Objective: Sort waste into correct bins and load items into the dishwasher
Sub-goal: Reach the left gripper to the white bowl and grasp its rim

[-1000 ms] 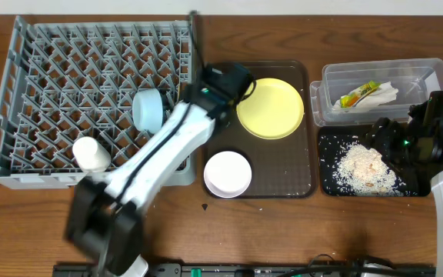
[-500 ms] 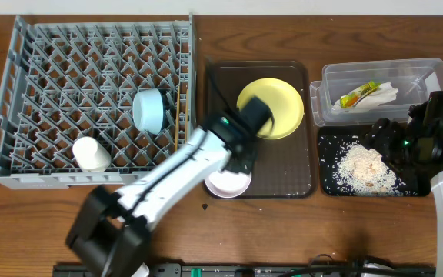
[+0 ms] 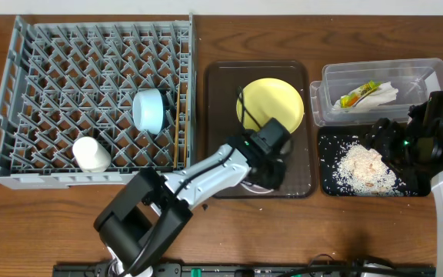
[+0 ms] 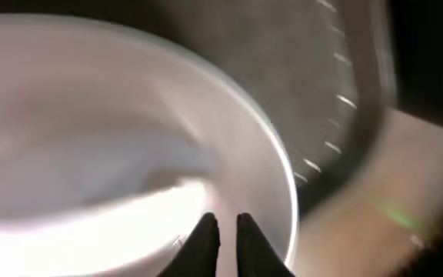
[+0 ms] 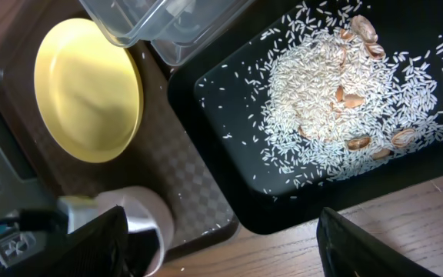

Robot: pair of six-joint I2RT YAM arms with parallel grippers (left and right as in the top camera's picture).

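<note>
My left gripper (image 3: 269,168) hangs low over the pinkish-white bowl (image 3: 246,185) on the brown serving tray (image 3: 220,77) and hides most of it. In the left wrist view the blurred bowl (image 4: 129,154) fills the frame, and the left gripper (image 4: 226,225) is shut above its inside, just left of the rim. The yellow plate (image 3: 271,104) lies further back on the tray. My right gripper (image 5: 221,258) stands wide open over the black tray (image 5: 206,108) of rice (image 3: 366,168). The clear tub (image 3: 429,73) holds the wrapper (image 3: 358,95) and napkin (image 3: 387,92).
The grey dish rack (image 3: 21,165) at the left holds a light blue bowl (image 3: 151,109), a white cup (image 3: 91,154) and chopsticks (image 3: 178,146) along its right side. Stray rice grains lie on the brown tray (image 5: 206,192) near its front corner.
The left arm swung from the rack's right edge across the brown tray down onto the pinkish-white bowl, and its jaws closed. The right arm has not moved.
</note>
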